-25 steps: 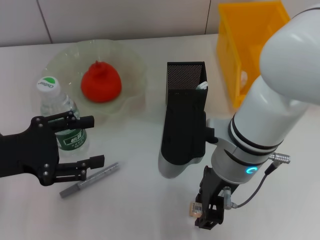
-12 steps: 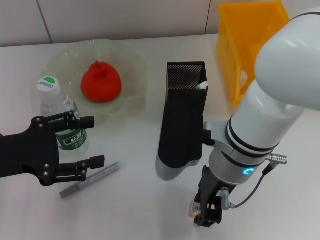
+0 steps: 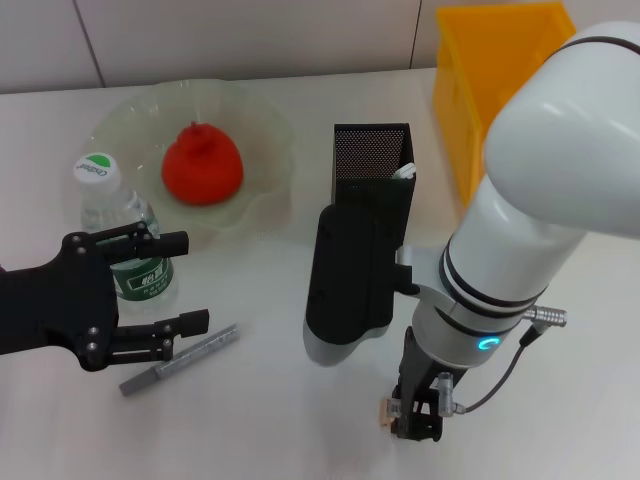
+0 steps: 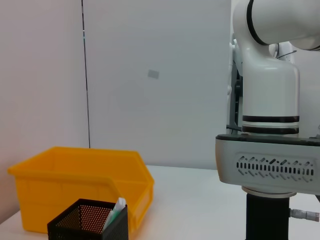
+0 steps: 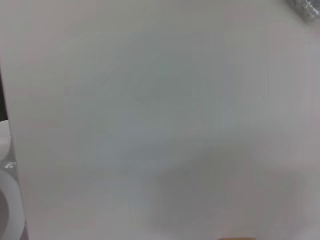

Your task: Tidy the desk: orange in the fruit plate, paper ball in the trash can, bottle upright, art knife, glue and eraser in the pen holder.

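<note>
Down at the lower middle of the head view the right tool [image 3: 413, 418] is on the bench [image 3: 270, 420], clenched on the eraser [image 3: 386, 412], a beige sliver poking out at its left side, so that piece is in hand but not yet in the pen holder [image 3: 371, 165], which stands at frame centre just above the arm. The scoreboard reads well: the orange [image 3: 202, 165] sits in the fruit plate [image 3: 262, 128] at upper left, and the bottle [image 3: 120, 232] is upright just below the plate's edge. The left tool [image 3: 130, 298] hovers at lower left with its fingers spread and nothing in them, right in front of the bottle, and a grey pen-like stick [image 3: 180, 359], probably the art knife, lies on the bench just beside it, yet to be collected. A white tip shows above the pen holder's rim, possibly the glue, though I can't say for certain. The trash can [image 3: 490, 90] at upper right is largely blocked by the big white arm, so whether the paper ball is inside stays unseen. The right wrist view is a pale blur and gives nothing useful.
</note>
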### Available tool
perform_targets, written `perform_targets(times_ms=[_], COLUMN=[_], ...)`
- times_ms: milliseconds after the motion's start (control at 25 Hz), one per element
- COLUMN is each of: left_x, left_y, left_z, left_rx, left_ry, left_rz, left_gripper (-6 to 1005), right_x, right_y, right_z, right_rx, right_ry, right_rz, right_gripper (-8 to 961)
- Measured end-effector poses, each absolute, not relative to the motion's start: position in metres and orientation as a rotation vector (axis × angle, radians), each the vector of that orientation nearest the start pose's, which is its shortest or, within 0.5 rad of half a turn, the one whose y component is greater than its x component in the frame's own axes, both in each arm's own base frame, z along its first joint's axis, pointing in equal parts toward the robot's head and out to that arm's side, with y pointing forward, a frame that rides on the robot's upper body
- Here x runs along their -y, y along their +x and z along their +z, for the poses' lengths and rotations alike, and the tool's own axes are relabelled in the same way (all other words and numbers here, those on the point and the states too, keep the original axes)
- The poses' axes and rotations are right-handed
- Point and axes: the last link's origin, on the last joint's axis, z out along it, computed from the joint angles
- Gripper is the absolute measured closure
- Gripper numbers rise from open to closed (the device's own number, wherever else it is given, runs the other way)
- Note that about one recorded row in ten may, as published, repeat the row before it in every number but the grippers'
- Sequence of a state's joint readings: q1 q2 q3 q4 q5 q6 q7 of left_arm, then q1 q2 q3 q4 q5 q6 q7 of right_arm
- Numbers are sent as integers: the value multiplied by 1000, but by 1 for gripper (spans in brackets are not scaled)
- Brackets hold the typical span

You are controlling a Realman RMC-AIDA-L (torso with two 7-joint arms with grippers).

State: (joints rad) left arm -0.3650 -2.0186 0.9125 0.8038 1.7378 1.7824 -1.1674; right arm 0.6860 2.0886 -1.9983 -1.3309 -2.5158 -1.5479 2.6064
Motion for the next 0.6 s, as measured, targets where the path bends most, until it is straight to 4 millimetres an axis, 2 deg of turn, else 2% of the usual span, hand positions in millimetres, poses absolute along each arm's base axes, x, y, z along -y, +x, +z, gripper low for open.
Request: perform_targets(times_ms=[80,600], left_x=[-285,-286], left_y=[-256,-256], left_z=[32,33], left_rx=[137,129], left_ry=[-2828,-2823], left_rz=[-845,-843], left_gripper=[203,206], right_x=[-284,-290], right_y=[143,131], right_z=[-99,-84], right_rx=[-335,-308], right_ry=[-2900,-2832], right_rz=[-985,-917], right_gripper=[690,677])
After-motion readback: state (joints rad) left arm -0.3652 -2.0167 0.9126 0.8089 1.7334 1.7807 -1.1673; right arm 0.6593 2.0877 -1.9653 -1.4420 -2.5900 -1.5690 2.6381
